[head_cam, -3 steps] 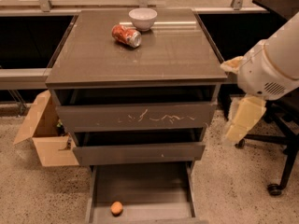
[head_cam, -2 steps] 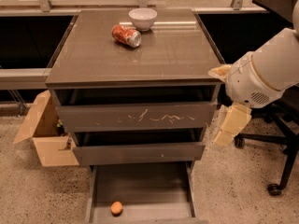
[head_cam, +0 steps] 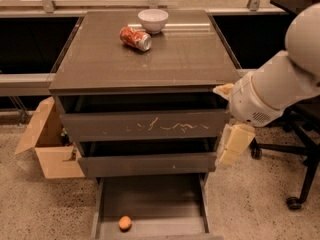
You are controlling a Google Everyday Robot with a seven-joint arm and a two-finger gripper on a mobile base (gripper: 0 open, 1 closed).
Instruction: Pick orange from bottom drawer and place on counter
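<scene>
Orange [head_cam: 125,223]: lay front-left in open bottom drawer [head_cam: 155,199], untouched
End effector [head_cam: 234,145]: hung right of middle drawer [head_cam: 145,164], well above fruit; gripper was fully open
Best move, imo: needed lowering and swinging left, then dropping straight down, clear of drawer walls

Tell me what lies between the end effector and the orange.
Camera view: the end effector hangs beside the middle drawer; between it and the orange lie that drawer's right front corner and bare floor of the bottom drawer.
</scene>
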